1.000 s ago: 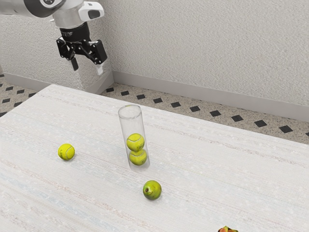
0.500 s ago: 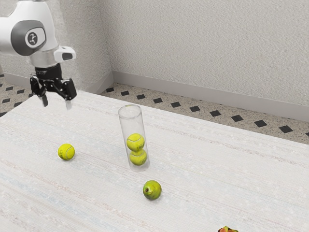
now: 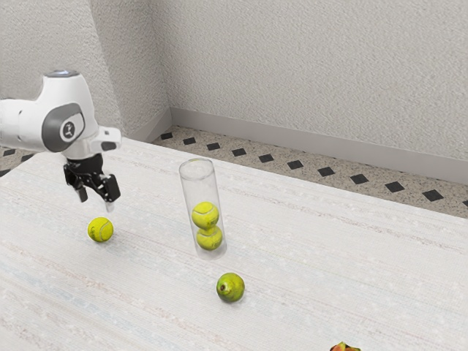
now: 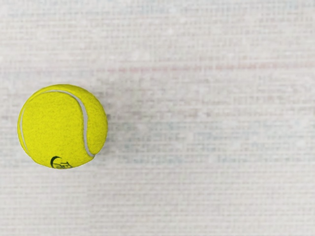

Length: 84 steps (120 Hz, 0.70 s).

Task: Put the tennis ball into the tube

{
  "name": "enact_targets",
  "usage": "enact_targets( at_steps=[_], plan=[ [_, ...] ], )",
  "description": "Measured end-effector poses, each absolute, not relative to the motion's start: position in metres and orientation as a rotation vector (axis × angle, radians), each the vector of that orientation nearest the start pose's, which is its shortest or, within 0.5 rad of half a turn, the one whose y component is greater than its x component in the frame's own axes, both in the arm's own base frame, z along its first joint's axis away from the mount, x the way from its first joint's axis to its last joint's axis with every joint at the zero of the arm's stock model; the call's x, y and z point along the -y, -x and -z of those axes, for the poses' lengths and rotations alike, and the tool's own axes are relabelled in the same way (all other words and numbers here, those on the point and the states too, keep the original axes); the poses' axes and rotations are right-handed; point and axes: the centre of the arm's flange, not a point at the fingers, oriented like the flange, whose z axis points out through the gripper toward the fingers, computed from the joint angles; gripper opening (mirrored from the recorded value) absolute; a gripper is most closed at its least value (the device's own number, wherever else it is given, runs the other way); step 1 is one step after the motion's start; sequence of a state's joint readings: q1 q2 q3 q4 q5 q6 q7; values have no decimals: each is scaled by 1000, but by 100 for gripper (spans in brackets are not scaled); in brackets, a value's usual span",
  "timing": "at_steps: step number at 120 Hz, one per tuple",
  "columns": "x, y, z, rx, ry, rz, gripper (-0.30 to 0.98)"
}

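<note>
In the exterior view my gripper (image 3: 96, 202) hangs open just above the loose tennis ball (image 3: 100, 229), with nothing between its fingers. That ball rests on the table, toward the exterior view's left. The wrist view shows the same tennis ball (image 4: 62, 126) on the pale surface, with a curved seam and a dark printed mark. A clear tube (image 3: 197, 175) stands upright near the middle of the exterior view. Inside it are two tennis balls, an upper one (image 3: 205, 216) resting on a lower one (image 3: 209, 238).
A green round fruit (image 3: 230, 287) lies in front of the tube. Part of a red and yellow object (image 3: 344, 347) is at the exterior view's lower edge. The white table (image 3: 307, 256) has its far edge before a tiled floor and a wall.
My gripper has come down from high over the table's far left corner to just above the loose ball, staying open. The balls, tube and fruit have not moved.
</note>
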<state>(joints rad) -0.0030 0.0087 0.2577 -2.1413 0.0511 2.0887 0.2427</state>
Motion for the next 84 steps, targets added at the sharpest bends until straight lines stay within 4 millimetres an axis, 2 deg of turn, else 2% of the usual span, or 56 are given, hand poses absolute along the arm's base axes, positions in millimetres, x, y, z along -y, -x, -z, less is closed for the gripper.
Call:
enact_targets(
  at_steps=[12,27,35,63,84],
  plan=[
    [-148,-528,-386,-74,3101,-108,69],
    [-207,-514,-373,10,3105,-127,69],
    [-223,-509,-365,9,3105,-136,69],
    [-224,-517,-324,-142,3088,-147,69],
    [-223,-533,-308,-176,3107,-102,69]
  ],
)
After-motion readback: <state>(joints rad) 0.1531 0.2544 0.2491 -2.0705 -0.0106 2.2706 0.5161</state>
